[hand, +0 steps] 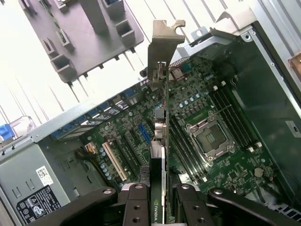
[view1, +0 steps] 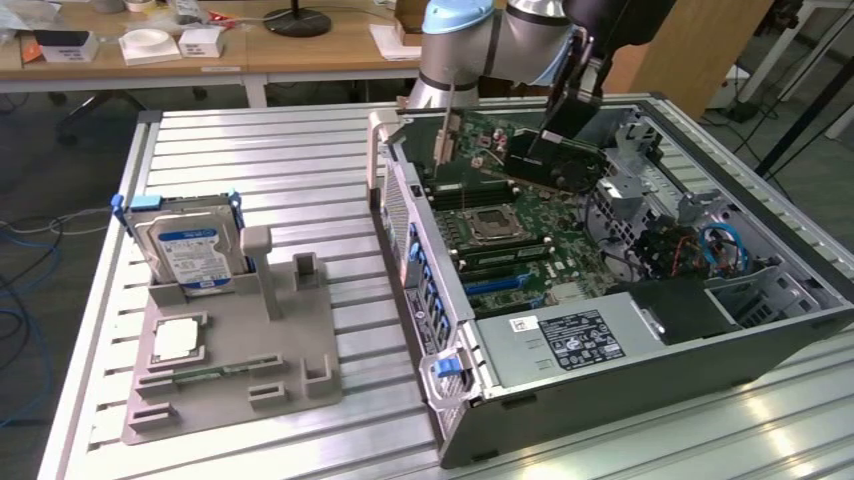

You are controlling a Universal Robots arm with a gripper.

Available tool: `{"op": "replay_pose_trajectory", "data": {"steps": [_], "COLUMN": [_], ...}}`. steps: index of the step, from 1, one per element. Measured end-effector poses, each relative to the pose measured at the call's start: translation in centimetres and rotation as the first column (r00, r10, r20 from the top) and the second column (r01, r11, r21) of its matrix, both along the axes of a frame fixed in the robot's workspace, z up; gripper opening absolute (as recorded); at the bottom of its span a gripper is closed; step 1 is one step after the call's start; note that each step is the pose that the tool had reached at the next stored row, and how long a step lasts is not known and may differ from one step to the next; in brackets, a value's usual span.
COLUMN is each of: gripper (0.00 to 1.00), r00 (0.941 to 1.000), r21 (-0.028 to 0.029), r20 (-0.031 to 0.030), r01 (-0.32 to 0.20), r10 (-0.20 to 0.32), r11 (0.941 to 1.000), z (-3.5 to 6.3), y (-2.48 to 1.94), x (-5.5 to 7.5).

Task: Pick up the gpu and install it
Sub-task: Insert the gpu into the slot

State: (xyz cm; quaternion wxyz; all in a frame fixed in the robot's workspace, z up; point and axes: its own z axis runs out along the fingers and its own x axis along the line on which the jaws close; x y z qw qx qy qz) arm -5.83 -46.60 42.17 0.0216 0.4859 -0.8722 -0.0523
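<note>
Pick-up done: gripper (hand: 162, 209) is clenched on the gpu (hand: 161, 136), fingers (hand: 136, 202) pressed on both flat faces. The gpu is off the table, tilted, above the motherboard (view1: 514, 240) inside the open case (view1: 641, 350), at the case's 12 o'clock end in the exterior view. In that view the gripper (view1: 554, 125) comes down from 12 o'clock onto the card (view1: 561, 165). The card's bracket (hand: 162, 52) points toward the case's rear wall.

Left: seating. The card looks not yet pushed into a slot, and its lower edge seems clear of the board, though the contact edge itself is hard to see.

Surface: slatted metal table (view1: 267, 170). At 9 o'clock of the case is a grey tray (view1: 240, 370) with a hard drive (view1: 187, 250) standing upright in it.

Room: wooden desks (view1: 307, 50) at 12 o'clock beyond the table, cables (view1: 27, 230) on the floor at 9 o'clock.
</note>
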Motion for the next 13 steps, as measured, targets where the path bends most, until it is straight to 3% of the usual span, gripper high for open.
{"op": "replay_pose_trajectory", "data": {"steps": [2, 7, 13], "gripper": [0.26, 0.26, 0.26], "r00": [1.0000, 0.9953, 0.9788], "r21": [-0.0002, -0.0001, -0.0001], "r20": [0.0001, 0.0000, 0.0001], "r01": [-0.008, -0.097, -0.205], "r10": [0.008, 0.097, 0.205], "r11": [1.0000, 0.9953, 0.9788], "z": [0.00, 0.00, 0.00], "y": [0.01, 0.01, 0.00], "x": [0.01, 0.01, 0.01]}}
